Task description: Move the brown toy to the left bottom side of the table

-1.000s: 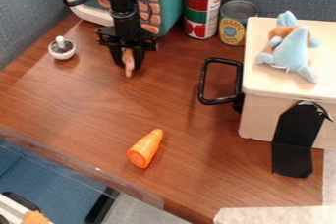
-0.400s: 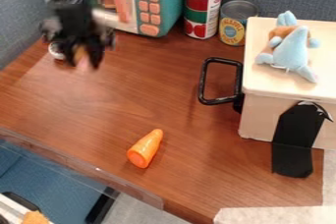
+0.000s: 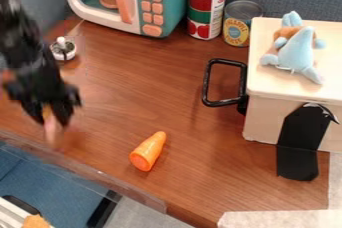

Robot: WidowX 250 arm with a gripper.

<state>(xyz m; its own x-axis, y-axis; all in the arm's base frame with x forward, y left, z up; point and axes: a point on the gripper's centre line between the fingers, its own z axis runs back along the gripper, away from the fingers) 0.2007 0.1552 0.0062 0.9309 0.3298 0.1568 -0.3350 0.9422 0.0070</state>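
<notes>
The black gripper [image 3: 51,114] hangs over the left part of the wooden table [image 3: 167,92], not far from the table's lower left edge. It is shut on a small brown and pinkish toy [image 3: 51,126], whose lower end points down below the fingertips. The toy is blurred, and its upper part is hidden between the fingers. Whether its tip touches the table, I cannot tell.
An orange carrot [image 3: 148,151] lies right of the gripper. Behind are a teal toy microwave [image 3: 170,2], a small white-topped item [image 3: 63,49] and two cans [image 3: 206,11]. A box [image 3: 267,117] with a black handle bears a blue plush [image 3: 296,52].
The gripper has swung left and then toward the table's lower left edge, carrying the toy away from in front of the microwave.
</notes>
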